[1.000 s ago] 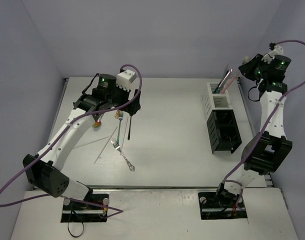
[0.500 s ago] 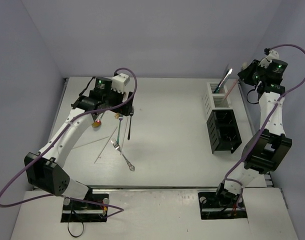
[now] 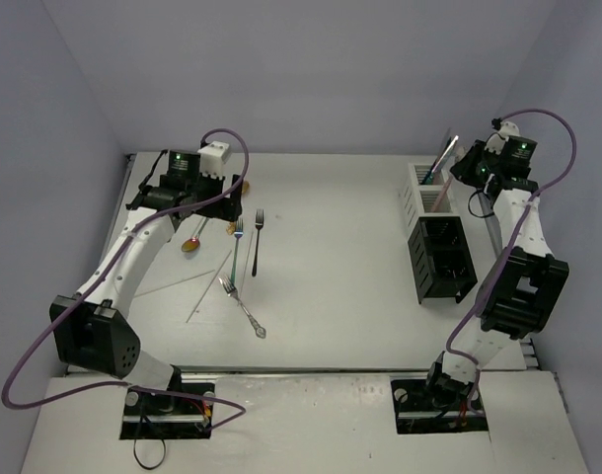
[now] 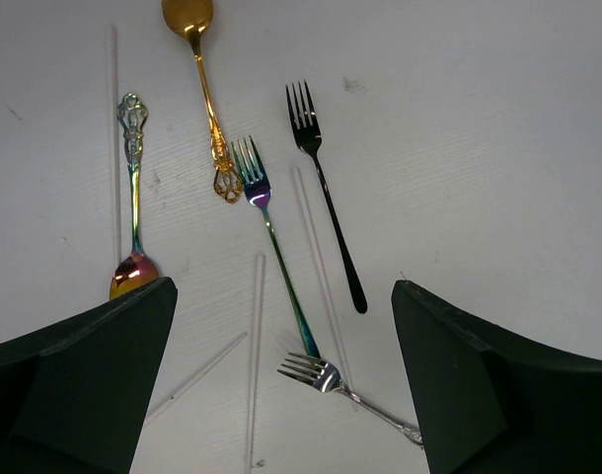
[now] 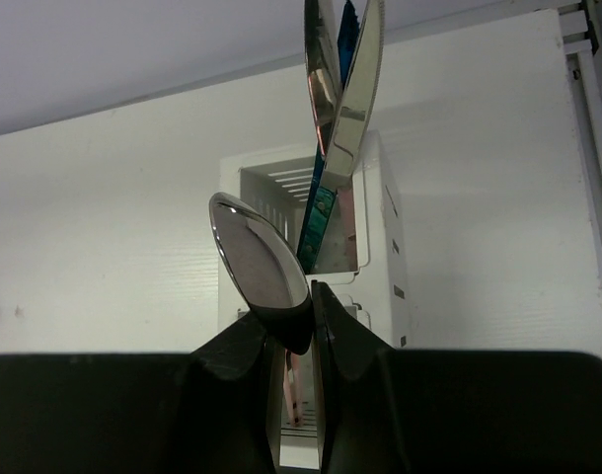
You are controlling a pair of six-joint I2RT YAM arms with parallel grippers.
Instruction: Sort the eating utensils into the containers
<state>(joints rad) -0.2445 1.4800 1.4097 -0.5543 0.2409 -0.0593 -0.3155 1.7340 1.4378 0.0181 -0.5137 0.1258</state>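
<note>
- The left gripper (image 4: 281,326) hangs with its jaws spread wide and holds nothing, above the cutlery that lies flat on the table (image 4: 508,148).
- Directly beneath its gap lies a rainbow-tinted fork (image 4: 272,232). Its handle end meets the tines of a silver fork (image 4: 345,390).
- Toward its left finger lie an ornate spoon (image 4: 133,188) and a gold spoon (image 4: 204,79). Toward its right finger lies a slim dark fork (image 4: 326,197).
- Thin pale sticks (image 4: 317,259) lie among them, one squeezed between the two forks.
- Risk here: everything is thin, glossy and flat on the surface. The fingers could scrape over a handle, or close on a stick or on the silver fork along with the piece they aim for.
- The right gripper (image 5: 286,341) is pressed together on a silver spoon (image 5: 263,265). It pinches just under the mirror-bright bowl, and the handle points down.
- Straight beyond its fingertips stands the white container (image 5: 382,212), slatted and narrow. A blue knife (image 5: 317,212) and another shiny piece lean out of it, rising above the held spoon.
- The black container (image 3: 441,259) stands on the near side of the white one, touching it or nearly so.
- Risk here: the handle could strike the rim or the leaning pieces. It could also be released at a tilt, so the spoon tips out or rocks the small box.
</note>
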